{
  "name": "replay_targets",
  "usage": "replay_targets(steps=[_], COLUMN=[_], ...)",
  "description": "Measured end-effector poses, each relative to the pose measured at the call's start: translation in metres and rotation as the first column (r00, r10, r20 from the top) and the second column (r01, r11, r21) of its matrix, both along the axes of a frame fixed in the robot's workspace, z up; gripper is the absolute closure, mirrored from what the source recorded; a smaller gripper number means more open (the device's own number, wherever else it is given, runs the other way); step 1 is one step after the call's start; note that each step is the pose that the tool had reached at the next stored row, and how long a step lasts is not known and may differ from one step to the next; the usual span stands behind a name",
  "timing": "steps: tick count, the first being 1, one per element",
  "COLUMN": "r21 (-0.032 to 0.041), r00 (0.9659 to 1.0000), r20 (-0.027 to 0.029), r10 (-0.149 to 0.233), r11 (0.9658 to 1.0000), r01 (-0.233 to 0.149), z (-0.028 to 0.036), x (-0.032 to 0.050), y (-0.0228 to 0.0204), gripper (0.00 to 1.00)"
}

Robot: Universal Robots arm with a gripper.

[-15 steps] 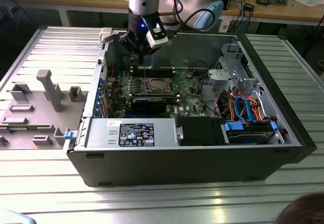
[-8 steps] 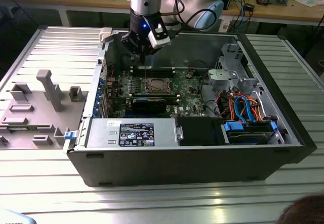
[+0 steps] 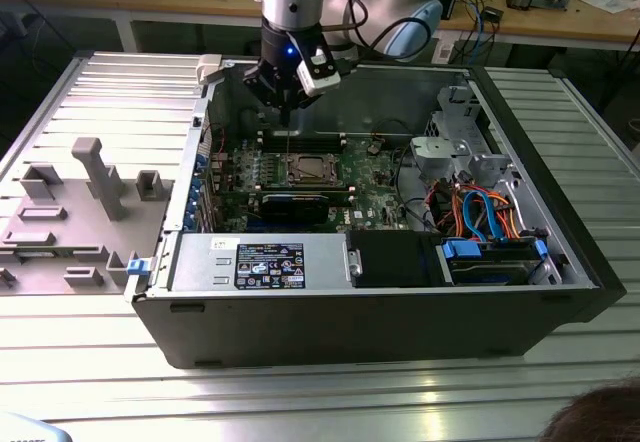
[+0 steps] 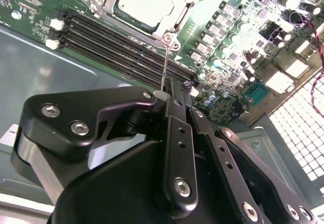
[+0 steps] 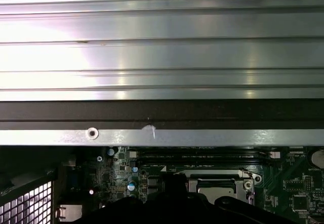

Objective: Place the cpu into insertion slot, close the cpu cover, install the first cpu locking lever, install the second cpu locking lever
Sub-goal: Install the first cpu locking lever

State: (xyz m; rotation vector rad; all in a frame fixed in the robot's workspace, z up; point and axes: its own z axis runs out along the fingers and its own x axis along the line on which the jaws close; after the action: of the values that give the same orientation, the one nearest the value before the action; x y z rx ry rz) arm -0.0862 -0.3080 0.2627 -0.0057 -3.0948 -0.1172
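Hovering above the far edge of the green motherboard, the black linkage gripper (image 3: 287, 97) sits with its fingers drawn close together, seemingly pinching a thin silvery locking lever (image 4: 164, 67) that runs down to the socket corner. The small square cpu with a dull silvery top (image 3: 306, 169) already lies in the silver-rimmed insertion slot (image 4: 171, 31), and the thin metal cpu cover frame (image 4: 104, 1) appears to lie closed over it. Seating the lever well likely calls for a steady sweep that keeps the wire under its hook without letting it spring free. Long black memory slots (image 4: 116, 44) lie just beside the socket, and the dark case wall (image 5: 162, 112) stands close behind, leaving little room.
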Motion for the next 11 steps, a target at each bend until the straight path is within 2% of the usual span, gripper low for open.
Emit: replay_targets(steps=[11], r21=[-0.0001], r00=[1.0], r20=[-0.0005], r10=[0.0], r11=[1.0], r01=[0.0], z=[0.0], x=[0.0063], y=[0.0], gripper=[0.89])
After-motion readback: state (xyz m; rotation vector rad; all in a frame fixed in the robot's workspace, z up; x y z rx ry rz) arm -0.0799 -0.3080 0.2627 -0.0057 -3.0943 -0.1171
